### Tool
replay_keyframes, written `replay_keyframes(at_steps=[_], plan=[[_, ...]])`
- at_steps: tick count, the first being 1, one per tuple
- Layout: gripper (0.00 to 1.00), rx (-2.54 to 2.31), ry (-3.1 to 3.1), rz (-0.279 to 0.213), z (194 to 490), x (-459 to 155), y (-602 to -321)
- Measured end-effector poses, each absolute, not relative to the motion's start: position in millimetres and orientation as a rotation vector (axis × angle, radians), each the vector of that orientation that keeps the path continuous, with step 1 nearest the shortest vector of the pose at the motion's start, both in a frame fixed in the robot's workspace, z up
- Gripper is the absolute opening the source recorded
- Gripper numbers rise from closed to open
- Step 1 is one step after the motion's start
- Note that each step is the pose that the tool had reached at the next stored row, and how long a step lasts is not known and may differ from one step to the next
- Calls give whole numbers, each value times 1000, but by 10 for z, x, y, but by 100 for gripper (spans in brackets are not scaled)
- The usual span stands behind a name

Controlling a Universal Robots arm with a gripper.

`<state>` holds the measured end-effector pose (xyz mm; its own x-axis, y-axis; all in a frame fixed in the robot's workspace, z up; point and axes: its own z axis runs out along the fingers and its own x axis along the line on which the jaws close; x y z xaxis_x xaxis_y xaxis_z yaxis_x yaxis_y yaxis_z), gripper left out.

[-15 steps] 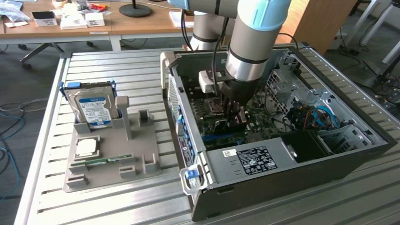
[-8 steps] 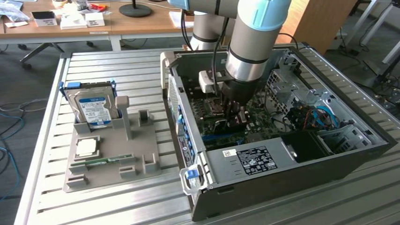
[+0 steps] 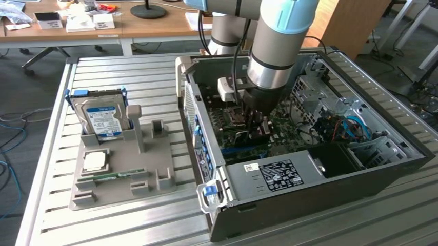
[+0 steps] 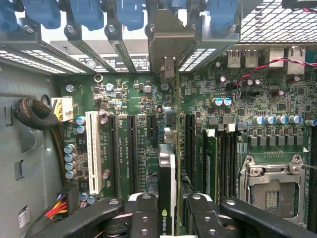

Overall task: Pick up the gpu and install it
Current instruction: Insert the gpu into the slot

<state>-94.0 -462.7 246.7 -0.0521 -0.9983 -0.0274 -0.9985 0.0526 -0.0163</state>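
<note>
One gripper grasps the gpu edge-on above the motherboard, apparently between black slots.

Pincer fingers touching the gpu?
Touching. In the wrist view, the pincer fingers press both faces of the gpu, held edge-on above the motherboard.

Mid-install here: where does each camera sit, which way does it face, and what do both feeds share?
Exterior view: off the arm, high, angled down at the open PC case and the grey holder with the hard drive on the exterior view's left; the arm reaches into the case.
Wrist view: on the wrist, facing down the tool at the motherboard; its fingers clamp the gpu edge-on.
Shared: case interior, motherboard, tool.
</note>
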Motion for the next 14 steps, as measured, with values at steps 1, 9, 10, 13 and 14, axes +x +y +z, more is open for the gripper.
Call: replay_keyframes(at_steps=[1,9,10,13,14], plan=[[27,-2141,2256,11,2464,-941,-4627],[27,-2141,2257,11,2451,-942,-4627],[27,-2141,2257,11,2449,-942,-4627],[27,-2141,2256,11,2436,-942,-4626],[27,-2141,2256,11,2437,-942,-4626]])
